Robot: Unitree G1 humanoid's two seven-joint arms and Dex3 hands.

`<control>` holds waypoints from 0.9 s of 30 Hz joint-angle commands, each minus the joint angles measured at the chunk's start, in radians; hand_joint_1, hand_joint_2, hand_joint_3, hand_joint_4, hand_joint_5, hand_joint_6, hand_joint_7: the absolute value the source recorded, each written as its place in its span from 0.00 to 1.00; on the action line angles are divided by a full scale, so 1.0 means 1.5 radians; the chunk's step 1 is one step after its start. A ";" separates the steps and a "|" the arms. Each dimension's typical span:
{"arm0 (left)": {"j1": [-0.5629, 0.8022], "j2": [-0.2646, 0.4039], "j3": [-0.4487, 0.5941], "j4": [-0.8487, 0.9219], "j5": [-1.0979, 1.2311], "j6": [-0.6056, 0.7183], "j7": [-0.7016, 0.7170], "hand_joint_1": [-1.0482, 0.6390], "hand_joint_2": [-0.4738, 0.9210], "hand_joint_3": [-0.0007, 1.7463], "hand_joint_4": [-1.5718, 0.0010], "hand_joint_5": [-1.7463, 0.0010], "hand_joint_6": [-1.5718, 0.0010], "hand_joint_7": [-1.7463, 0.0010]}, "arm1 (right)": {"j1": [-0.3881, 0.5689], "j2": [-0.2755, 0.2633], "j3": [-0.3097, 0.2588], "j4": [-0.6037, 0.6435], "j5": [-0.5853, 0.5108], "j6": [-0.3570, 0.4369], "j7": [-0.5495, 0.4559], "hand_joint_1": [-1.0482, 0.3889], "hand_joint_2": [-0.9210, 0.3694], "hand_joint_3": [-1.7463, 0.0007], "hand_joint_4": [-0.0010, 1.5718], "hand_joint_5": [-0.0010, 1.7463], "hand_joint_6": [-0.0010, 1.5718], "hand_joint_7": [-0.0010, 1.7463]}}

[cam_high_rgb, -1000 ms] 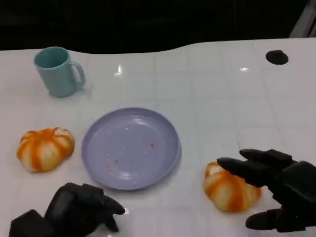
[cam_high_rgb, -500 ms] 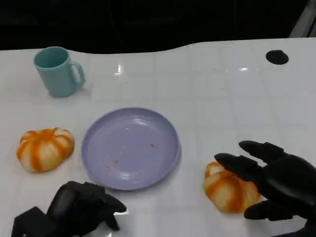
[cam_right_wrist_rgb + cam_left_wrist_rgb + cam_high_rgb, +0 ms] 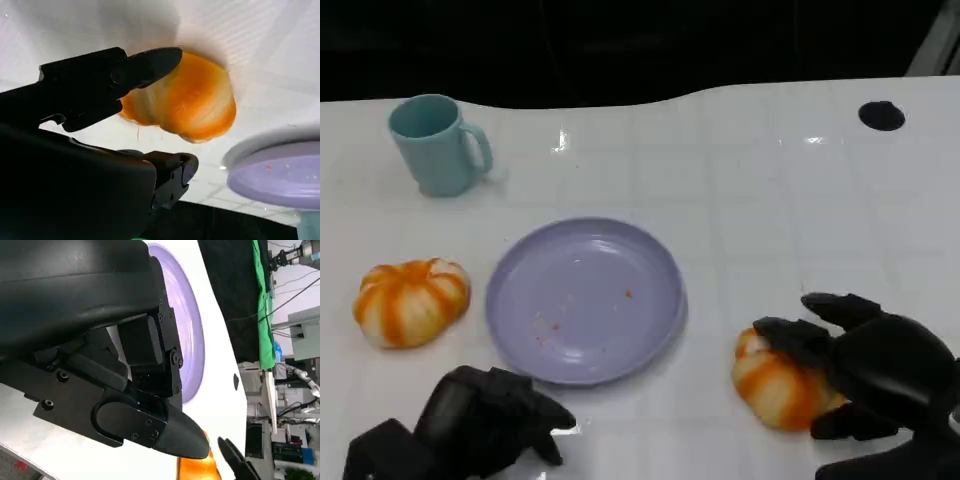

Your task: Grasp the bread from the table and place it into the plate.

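Right hand (image 3: 880,375) has dropped lower over bread (image 3: 778,386) since earlier frame, fingers still open.

Head view: bread under fingertips, plate (image 3: 584,299) beyond; left hand (image 3: 485,418) curled shut, idle.

Right wrist view: fingers (image 3: 150,62) flank bread (image 3: 185,100), not yet clamped; close evenly before lifting.

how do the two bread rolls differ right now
The bread on the right has the right hand over it, fingers reaching across its top; the bread on the left lies alone, apart from the left hand. They sit on opposite sides of the plate. Both are round, orange-and-white, and rest on the table, not yet in the plate.
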 commanded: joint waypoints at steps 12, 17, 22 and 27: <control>0.003 0.005 -0.002 0.002 0.004 -0.007 0.004 0.00 1.00 0.05 0.17 0.42 0.02 0.84 | -0.089 0.043 0.046 0.232 0.046 -0.036 -0.174 0.52 0.00 0.77 0.48 0.74 0.64 0.18; 0.004 0.005 -0.004 0.001 0.005 -0.008 0.005 0.00 1.00 0.05 0.18 0.42 0.02 0.84 | -0.110 0.056 0.057 0.302 0.045 -0.069 -0.285 0.51 0.01 0.65 0.49 0.99 0.45 0.75; 0.005 0.003 -0.005 -0.001 0.005 -0.007 0.006 0.00 1.00 0.05 0.17 0.42 0.02 0.84 | -0.123 0.067 0.065 0.334 0.044 -0.074 -0.357 0.50 0.07 0.60 0.47 1.00 0.34 0.95; 0.004 0.003 -0.006 -0.002 0.008 -0.006 0.009 0.00 1.00 0.05 0.17 0.42 0.02 0.84 | -0.134 0.079 0.064 0.364 0.058 -0.114 -0.434 0.50 0.14 0.53 0.48 1.00 0.33 1.00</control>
